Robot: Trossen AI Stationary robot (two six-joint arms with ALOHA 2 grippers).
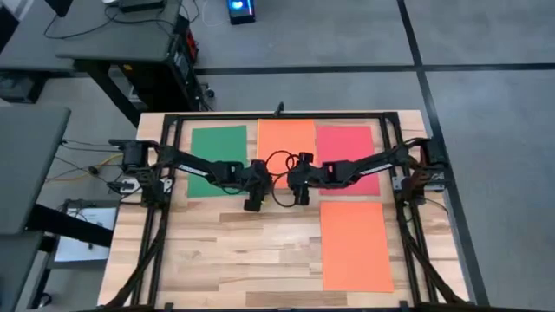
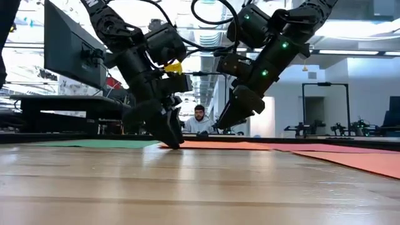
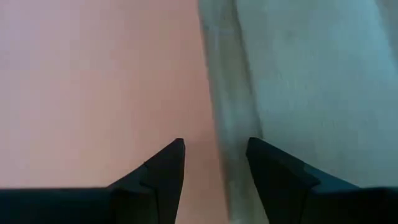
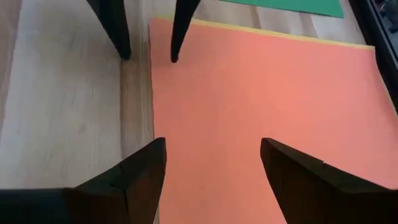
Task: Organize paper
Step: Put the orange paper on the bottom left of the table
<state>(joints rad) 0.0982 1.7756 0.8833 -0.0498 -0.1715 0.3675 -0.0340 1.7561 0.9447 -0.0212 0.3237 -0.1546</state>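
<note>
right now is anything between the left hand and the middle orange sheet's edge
Nothing visible is. The left hand is open, straddling the edge of the middle orange sheet low over the table. The right hand, also open, hangs over the same sheet, not in the way.

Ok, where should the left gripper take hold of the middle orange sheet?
Take the middle orange sheet at its near-left corner, coming from above: it lies flat on the table, so only an edge gives purchase. The left gripper hangs open astride that edge.
</note>
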